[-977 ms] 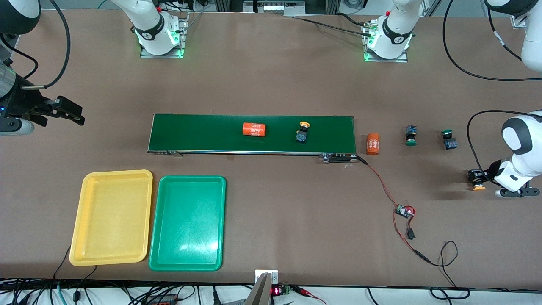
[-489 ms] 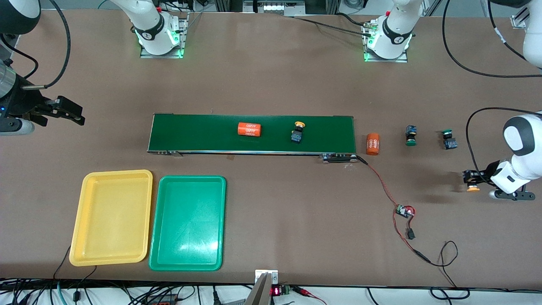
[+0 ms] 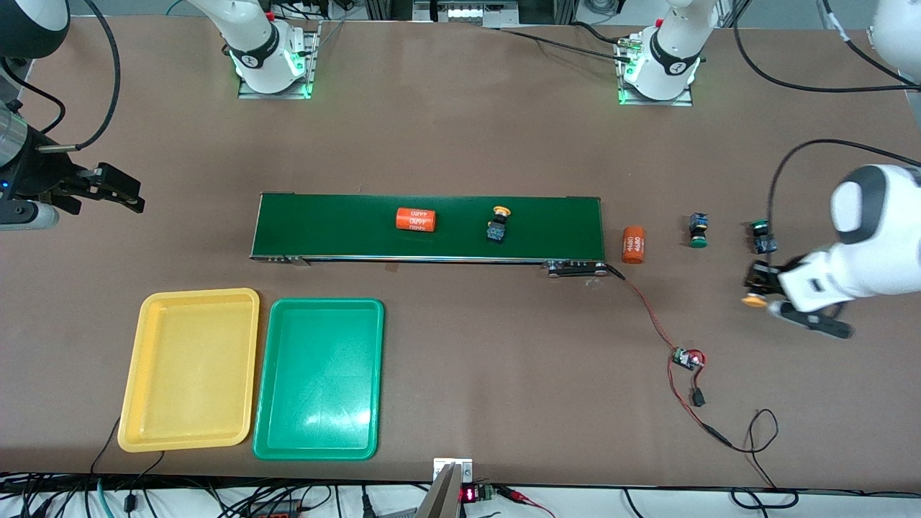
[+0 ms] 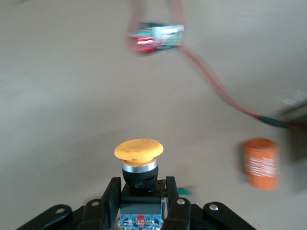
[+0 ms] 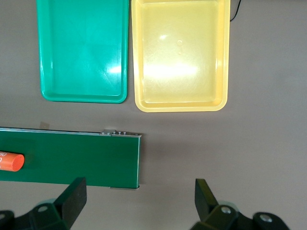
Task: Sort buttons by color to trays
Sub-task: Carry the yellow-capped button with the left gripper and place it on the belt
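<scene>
My left gripper (image 3: 761, 282) (image 4: 140, 189) is shut on a yellow-orange button (image 3: 753, 301) (image 4: 138, 149), holding its black-and-blue body over bare table close to a green button (image 3: 761, 237). Another green button (image 3: 696, 230) lies between that one and the belt. A second yellow-orange button (image 3: 496, 223) rides on the dark-green conveyor belt (image 3: 331, 226). The yellow tray (image 3: 188, 368) (image 5: 180, 52) and the green tray (image 3: 319, 378) (image 5: 84, 48) lie side by side, nearer the front camera than the belt, both with nothing in them. My right gripper (image 3: 119, 193) (image 5: 140, 191) waits open over the table off the belt's end.
One orange cylinder (image 3: 416, 219) (image 5: 9, 162) lies on the belt, another (image 3: 633, 244) (image 4: 261, 164) on the table just off its end. A red wire runs from the belt to a small circuit board (image 3: 687, 357) (image 4: 160, 37).
My left gripper has carried the yellow-orange button toward the belt and the green buttons. The cylinder and button on the belt have drifted toward the right arm's end. The right arm stayed still.
</scene>
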